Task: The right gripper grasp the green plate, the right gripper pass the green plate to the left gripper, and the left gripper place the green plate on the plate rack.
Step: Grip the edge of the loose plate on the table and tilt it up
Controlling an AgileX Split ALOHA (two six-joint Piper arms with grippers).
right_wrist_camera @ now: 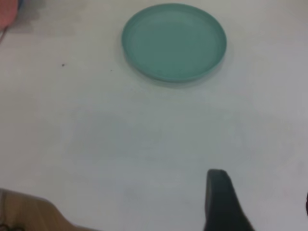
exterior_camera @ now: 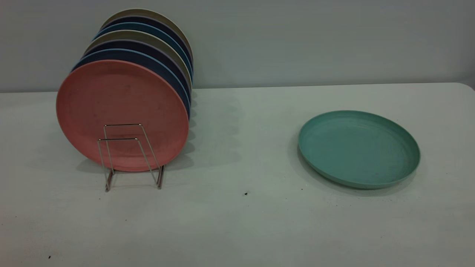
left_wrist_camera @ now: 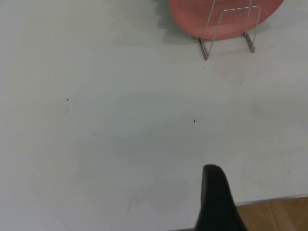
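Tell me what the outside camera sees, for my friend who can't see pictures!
A green plate lies flat on the right side of a white table, with nothing touching it. On the left, a wire plate rack holds a row of plates standing on edge, a pink plate at the front. No robot arms show in this view.

I'm working over a pale white table (exterior_camera: 237, 222) that's carrying a few dark specks (exterior_camera: 245, 193). Plain grey-white wall (exterior_camera: 297, 40) is sitting behind it, and brown wooden floor (left_wrist_camera: 279, 214) is showing past the table edge.
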